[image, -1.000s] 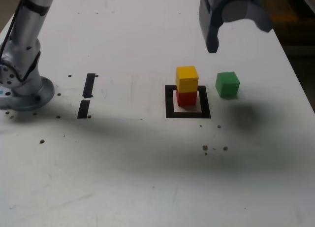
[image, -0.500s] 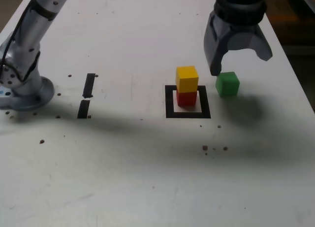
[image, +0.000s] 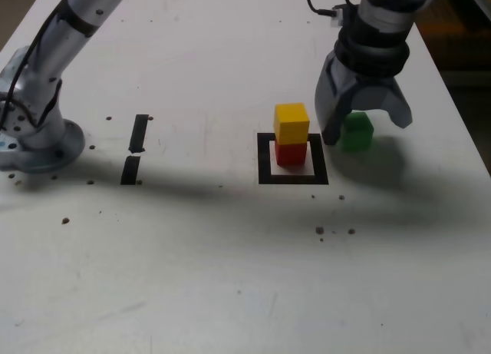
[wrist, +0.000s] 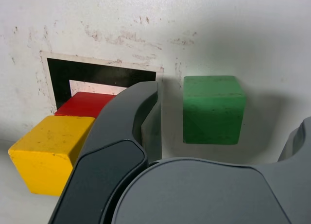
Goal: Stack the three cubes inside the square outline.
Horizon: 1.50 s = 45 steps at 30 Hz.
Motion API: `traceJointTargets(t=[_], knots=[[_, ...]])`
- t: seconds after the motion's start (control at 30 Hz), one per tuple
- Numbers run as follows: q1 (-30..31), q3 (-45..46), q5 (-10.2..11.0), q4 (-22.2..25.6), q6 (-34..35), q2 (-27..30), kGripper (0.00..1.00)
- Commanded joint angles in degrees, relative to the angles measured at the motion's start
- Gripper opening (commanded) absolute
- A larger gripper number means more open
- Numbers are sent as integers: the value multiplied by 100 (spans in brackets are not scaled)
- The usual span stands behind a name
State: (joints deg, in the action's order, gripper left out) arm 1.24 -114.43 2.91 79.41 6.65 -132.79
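The yellow cube (image: 291, 122) sits on top of the red cube (image: 291, 152) inside the square outline (image: 265, 163). The green cube (image: 357, 132) rests on the white table just to the exterior view's right of the outline. My gripper (image: 365, 127) is low over the table and open, one finger on either side of the green cube. In the wrist view the green cube (wrist: 213, 110) lies between my gripper's (wrist: 226, 112) fingers, with a gap showing beside the near finger (wrist: 138, 117). The yellow cube (wrist: 48, 151), red cube (wrist: 85, 103) and outline (wrist: 97, 71) lie outside that finger.
Two short black tape strips (image: 139, 131) (image: 130, 170) lie at the exterior view's left, near the arm's base (image: 38, 143). Small dark specks (image: 334, 231) dot the table in front of the outline. The table's right edge (image: 460, 131) runs close behind the gripper.
The gripper has come down from above and now straddles the green cube. The cubes have not moved.
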Motion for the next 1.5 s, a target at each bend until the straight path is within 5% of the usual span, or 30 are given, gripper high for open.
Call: traceJointTargets(t=[0.0, 0.5, 1.07, 1.3, 1.47], knots=[[-35, 28, -6, 2, -16, -26, 90], [-125, 139, -157, -192, -115, -127, 70], [-129, 399, -223, -648, -50, -35, 29], [-129, 317, -144, -492, -89, 3, 26], [-99, -159, 19, 155, -176, 197, 24]])
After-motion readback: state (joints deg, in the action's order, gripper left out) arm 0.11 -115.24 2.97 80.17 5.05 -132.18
